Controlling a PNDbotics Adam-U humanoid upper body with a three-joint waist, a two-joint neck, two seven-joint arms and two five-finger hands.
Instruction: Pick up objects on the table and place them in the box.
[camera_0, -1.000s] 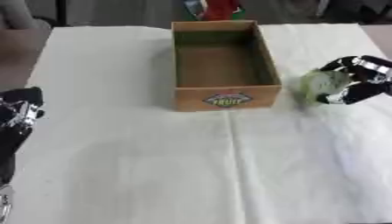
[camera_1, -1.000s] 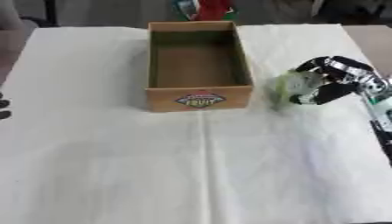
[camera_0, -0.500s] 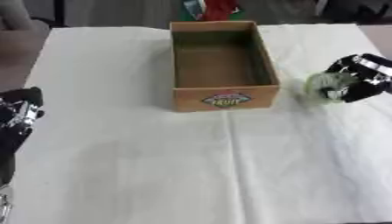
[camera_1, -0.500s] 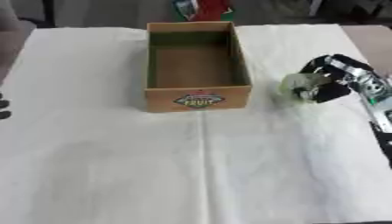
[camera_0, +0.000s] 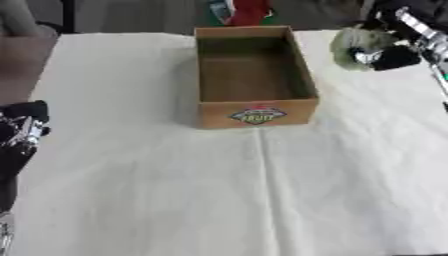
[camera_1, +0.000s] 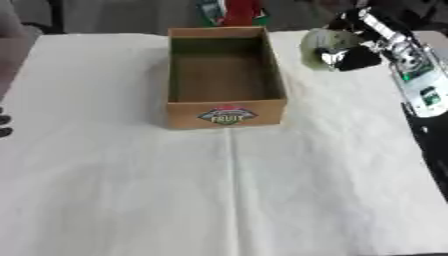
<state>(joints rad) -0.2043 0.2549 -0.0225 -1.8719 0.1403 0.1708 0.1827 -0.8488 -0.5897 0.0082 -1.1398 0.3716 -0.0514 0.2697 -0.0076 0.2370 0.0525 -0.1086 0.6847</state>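
Observation:
An open cardboard box (camera_0: 252, 107) with a fruit label on its front stands at the middle back of the white-clothed table; its inside looks bare. My right hand (camera_1: 354, 54) is raised to the right of the box, near its far end, shut on a pale green rounded object (camera_1: 315, 42). The object hangs above the cloth, just outside the box's right wall. My left hand (camera_0: 22, 132) hovers at the left edge of the table, away from the box; its fingers are too unclear to read.
A red and green item (camera_0: 238, 11) lies just behind the box's far wall. The white cloth (camera_0: 157, 190) covers the table. My right forearm (camera_1: 418, 85) runs down the right side.
My right hand has lifted the green object off the cloth and carried it up and toward the far end of the box. The left hand stays put.

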